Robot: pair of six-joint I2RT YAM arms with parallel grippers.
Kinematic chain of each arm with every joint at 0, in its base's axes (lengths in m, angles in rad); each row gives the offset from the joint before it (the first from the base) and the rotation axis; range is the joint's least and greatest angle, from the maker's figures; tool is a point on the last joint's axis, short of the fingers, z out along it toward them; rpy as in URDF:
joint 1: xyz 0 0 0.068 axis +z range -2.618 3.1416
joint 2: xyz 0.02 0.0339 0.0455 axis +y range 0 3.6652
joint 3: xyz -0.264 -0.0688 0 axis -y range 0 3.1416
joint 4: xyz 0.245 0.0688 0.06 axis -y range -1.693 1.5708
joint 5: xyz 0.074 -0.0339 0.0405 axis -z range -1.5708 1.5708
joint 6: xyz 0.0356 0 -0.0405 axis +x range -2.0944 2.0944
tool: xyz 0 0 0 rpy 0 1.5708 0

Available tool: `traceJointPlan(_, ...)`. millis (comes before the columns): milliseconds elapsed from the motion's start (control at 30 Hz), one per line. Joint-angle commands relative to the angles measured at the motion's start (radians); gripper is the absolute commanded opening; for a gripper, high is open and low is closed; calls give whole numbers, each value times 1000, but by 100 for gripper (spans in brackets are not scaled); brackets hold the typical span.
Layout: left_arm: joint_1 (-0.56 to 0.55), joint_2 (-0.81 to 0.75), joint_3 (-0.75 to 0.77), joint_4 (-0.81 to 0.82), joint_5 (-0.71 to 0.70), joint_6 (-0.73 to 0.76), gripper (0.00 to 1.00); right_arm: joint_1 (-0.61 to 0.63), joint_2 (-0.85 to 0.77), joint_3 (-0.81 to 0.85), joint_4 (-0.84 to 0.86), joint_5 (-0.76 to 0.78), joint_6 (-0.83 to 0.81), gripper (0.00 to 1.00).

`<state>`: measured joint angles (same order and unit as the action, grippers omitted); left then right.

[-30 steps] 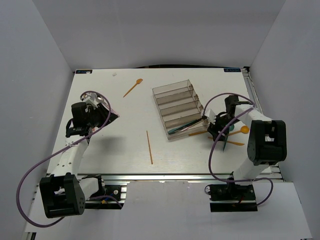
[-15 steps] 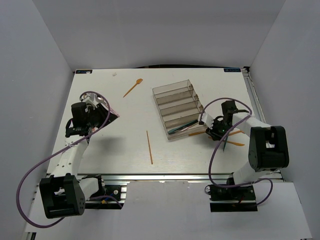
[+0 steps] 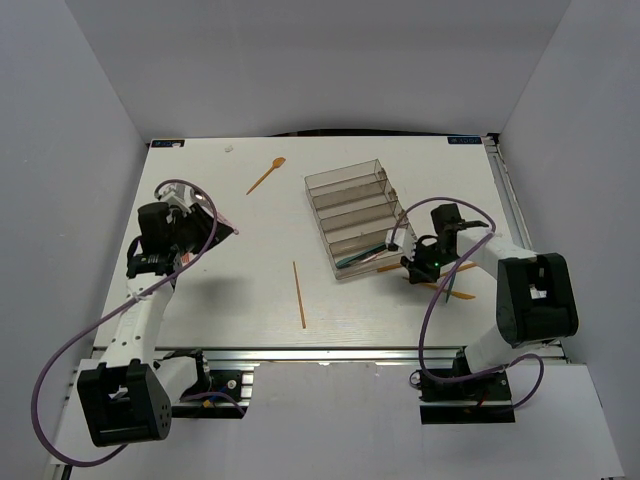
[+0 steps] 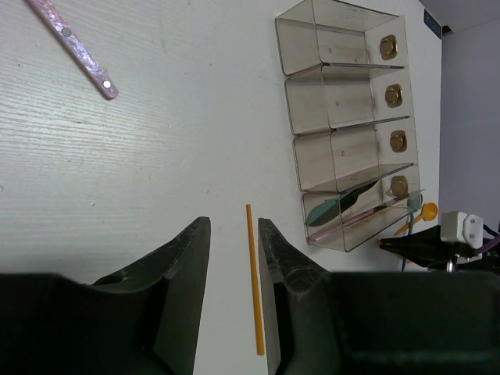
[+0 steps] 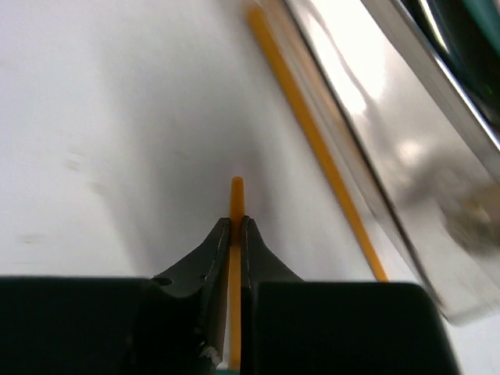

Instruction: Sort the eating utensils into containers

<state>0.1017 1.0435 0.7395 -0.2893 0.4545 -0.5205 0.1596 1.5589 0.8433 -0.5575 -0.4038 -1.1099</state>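
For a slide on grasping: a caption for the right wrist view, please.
Close-up: the right fingers pinch a slim orange handle beside the clear tray, a second orange utensil alongside.

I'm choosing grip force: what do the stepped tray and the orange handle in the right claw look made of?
The stepped tray: likely hard plastic, clear, brown-tinted and glossy; the table shows through its walls. The orange handle in the right claw: probably plastic, matte; even colour, no metallic glint, though blurred.
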Motion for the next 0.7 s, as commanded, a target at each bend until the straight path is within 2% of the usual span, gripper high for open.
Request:
traceJointPlan(0,-5,-45,32,-19,-10,-10,42,37,-2,62,-141,-229,6,0)
traceJointPlan(133,-4,-65,26,-28,-16,-15,42,49,3,183,-278,-403,-74,0)
traceJointPlan(267,-5,-77,26,-34,-17,-18,42,77,9,269,-378,-492,-123,0)
traceJointPlan(433,-5,-80,34,-39,-20,-12,42,136,-3,353,-426,-541,-149,0)
traceJointPlan(667,-5,-69,57,-45,-22,0,42,219,24,556,-476,-555,-168,0)
